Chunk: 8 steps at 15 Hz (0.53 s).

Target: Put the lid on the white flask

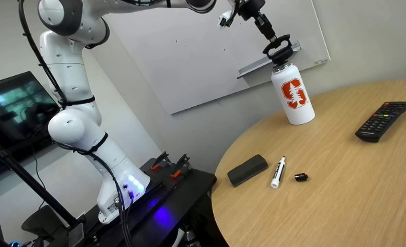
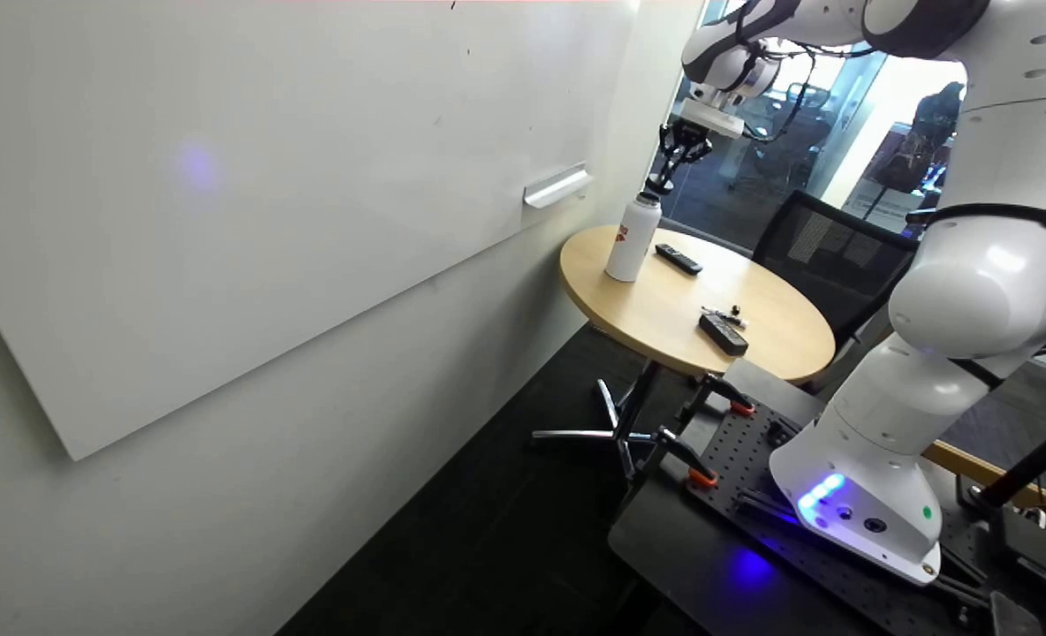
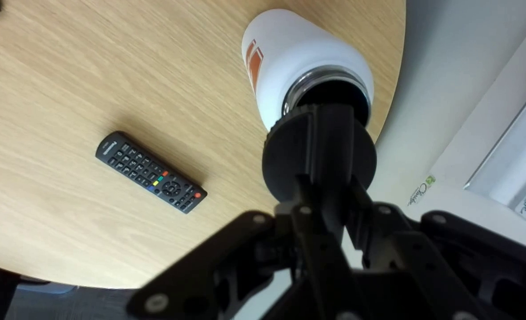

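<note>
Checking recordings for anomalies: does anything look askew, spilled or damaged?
The lid in the hand looks offset: the wrist view shows the white flask's open mouth beyond it, so it isn't seated. The marker seems uncapped. No spill or damage shows.

An apparent office meeting room is housing a robot arm (image 1: 71, 79), where a whiteboard (image 2: 293, 203) is hanging on the wall (image 2: 311, 459), a screen (image 1: 21, 99) is showing behind the arm, and a mesh chair (image 2: 828, 256) is standing beside a round table (image 1: 347, 202), with glass panels (image 2: 735, 181) rising behind.
</note>
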Each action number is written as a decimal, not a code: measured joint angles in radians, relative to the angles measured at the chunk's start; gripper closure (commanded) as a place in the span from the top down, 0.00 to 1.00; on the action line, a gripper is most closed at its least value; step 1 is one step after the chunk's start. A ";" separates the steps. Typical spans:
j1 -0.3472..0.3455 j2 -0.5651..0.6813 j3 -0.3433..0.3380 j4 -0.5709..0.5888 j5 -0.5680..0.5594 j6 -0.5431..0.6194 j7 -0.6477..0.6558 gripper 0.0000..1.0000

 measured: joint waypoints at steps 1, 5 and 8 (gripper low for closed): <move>-0.001 0.000 0.004 0.000 0.000 -0.001 0.000 0.05; -0.003 0.004 0.018 0.000 0.002 -0.005 0.000 0.05; -0.003 0.008 0.022 0.000 0.003 -0.005 0.000 0.05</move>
